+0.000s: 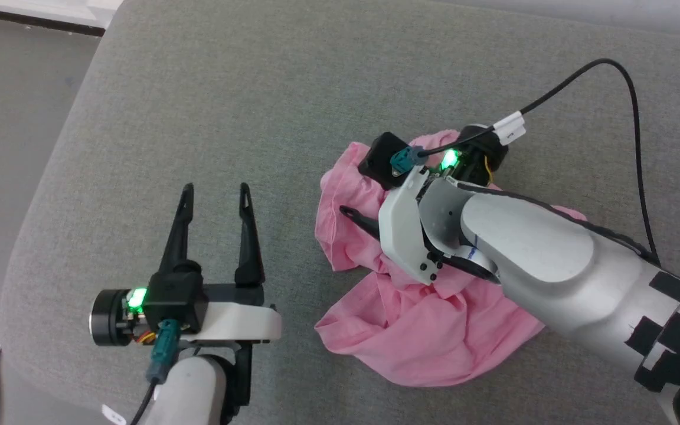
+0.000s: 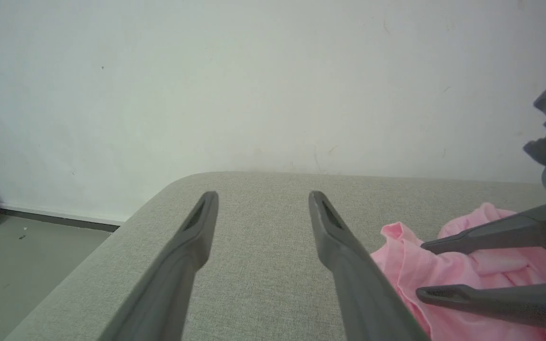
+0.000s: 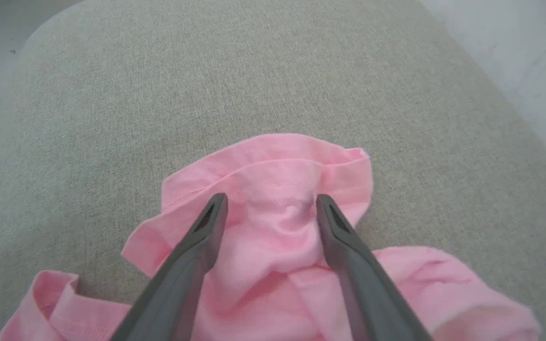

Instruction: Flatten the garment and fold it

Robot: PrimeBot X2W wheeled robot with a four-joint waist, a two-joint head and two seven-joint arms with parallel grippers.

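Across the whole scene: grey woven upholstered cushion (image 1: 257,88), rounded corners, carrying everything.

Right of centre on it: light-pink soft cotton shorts (image 1: 428,330), crumpled in a heap with hems turned over. Step in hand, by judgement: flattening, hardly started. Next move calls for pinching a hem edge and drawing it outward while the other tool anchors the opposite side.

Right tool (image 3: 270,199): fingers spread wide, astride a raised fold at the heap's left edge, gripping nothing; contact with the cloth uncertain.

Left tool (image 1: 216,189): spread wide, empty, over bare cushion left of the shorts.
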